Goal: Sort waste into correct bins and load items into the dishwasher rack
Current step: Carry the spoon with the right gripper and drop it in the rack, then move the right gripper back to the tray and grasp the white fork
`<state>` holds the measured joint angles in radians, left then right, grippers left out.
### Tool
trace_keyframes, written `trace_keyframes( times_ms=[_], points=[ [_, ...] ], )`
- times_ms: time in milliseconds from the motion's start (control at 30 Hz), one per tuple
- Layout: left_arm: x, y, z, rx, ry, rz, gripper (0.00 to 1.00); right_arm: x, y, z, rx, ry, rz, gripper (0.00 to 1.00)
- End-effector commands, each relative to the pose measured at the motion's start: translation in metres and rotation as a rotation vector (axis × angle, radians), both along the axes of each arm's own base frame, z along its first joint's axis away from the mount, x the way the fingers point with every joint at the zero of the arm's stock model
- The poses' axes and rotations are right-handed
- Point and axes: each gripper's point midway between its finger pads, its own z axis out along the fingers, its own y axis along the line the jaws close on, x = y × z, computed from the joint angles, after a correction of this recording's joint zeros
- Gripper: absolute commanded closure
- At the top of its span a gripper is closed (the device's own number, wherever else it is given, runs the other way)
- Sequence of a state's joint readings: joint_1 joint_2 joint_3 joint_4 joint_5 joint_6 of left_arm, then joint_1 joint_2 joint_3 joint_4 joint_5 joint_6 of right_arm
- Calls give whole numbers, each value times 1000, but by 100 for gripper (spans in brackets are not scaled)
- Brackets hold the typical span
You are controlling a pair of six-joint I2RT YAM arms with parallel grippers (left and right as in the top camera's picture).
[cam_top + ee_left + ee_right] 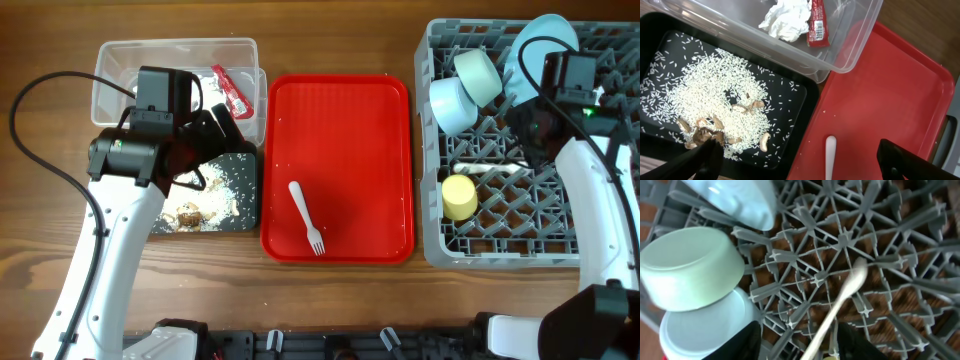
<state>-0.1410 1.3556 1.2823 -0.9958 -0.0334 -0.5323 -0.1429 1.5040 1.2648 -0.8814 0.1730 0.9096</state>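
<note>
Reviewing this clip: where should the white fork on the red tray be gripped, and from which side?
Take the fork by its straight handle, coming from directly above with the jaws across its narrow width. It lies flat and alone on the red tray, tines toward the near edge.

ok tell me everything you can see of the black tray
A shallow rectangular black tray, plastic by its look, with rounded corners and a low rim. It lies flat on the wooden table, close beside the red tray, with the clear tub at its far edge. White rice is scattered over its floor, with a few beige-brown scraps near the front. From overhead the left arm hides part of it.
</note>
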Motion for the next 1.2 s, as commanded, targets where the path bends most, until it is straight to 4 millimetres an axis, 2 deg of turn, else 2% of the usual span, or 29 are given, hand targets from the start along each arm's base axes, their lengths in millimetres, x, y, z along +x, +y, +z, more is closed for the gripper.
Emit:
trace_keyframes(
  times_ms=[0, 67, 167, 300, 367, 600, 800, 1167],
  points=[
    [1, 6, 11, 11, -33, 16, 0, 4, 12, 42, -56, -89, 236, 44],
    [1, 6, 11, 11, -33, 16, 0, 7, 30, 61, -60, -147, 414, 41],
    [1, 6, 11, 11, -33, 16, 0, 1, 71, 90, -43, -270, 740, 35],
    [1, 6, 11, 11, -33, 16, 0, -22, 100, 106, 22, -328, 894, 33],
    [1, 6, 11, 11, -33, 16, 0, -37, 114, 107, 81, -328, 955, 33],
    [1, 6, 11, 11, -33, 16, 0, -73, 154, 91, 164, -210, 1105, 33],
    [1, 6, 11, 11, -33, 16, 0, -88, 197, 89, 189, -193, 1247, 34],
    [1, 6, 11, 11, -33, 16, 0, -108, 241, 84, 174, -141, 1323, 33]
  ],
)
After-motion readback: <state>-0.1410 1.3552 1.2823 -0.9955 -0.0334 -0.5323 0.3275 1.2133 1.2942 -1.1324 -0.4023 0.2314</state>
